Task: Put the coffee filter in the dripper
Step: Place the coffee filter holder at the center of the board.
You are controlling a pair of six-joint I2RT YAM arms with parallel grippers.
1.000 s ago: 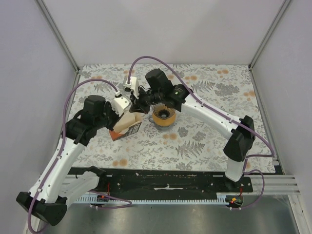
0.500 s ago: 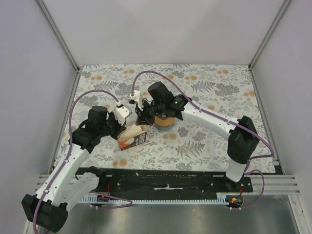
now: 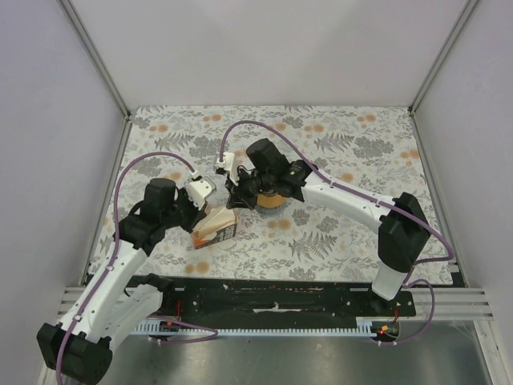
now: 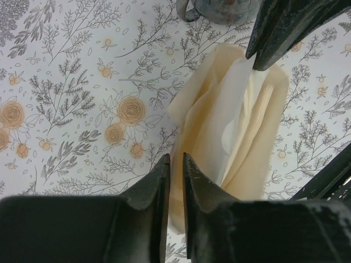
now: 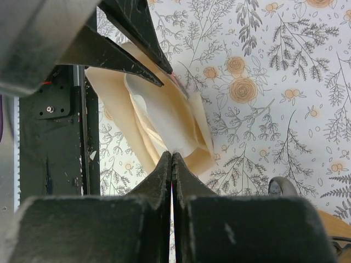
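- Nearest the bases, the left gripper (image 4: 175,161) hangs low over the floral tablecloth (image 3: 337,233), a bit left of the middle. Its fingers are parted just a crack. A corner of the cream paper stack (image 4: 263,142) shows in that gap, but honestly I can't tell if they're pressing on it or just sitting around it.
- Right by it in the top view is the orange, white and black carton (image 3: 218,230), lying on the cloth. It sits between the left gripper and the right gripper.
- The cream paper stack fans out from the left fingertips toward the far side. It looks like several folded sheets with loose, curled edges.
- The coffee filter (image 4: 233,109) is the one thin white sheet in that bunch. It sits among the cream layers, with its far edge lifted up out of them.
- The right gripper (image 5: 171,156) comes in from the far side, facing the left one. Its fingers are clamped tight on that lifted edge of the white filter, with no gap between them.
- Just past the filter is the dripper (image 4: 219,6), standing on the cloth with its little side handle pointing to the left in the left wrist view. The filter isn't in it: it's close by on the near side, with a strip of cloth between them.
- A tan ring (image 3: 272,202) peeks out from under the right wrist in the top view. Most of that spot is hidden by the arm.
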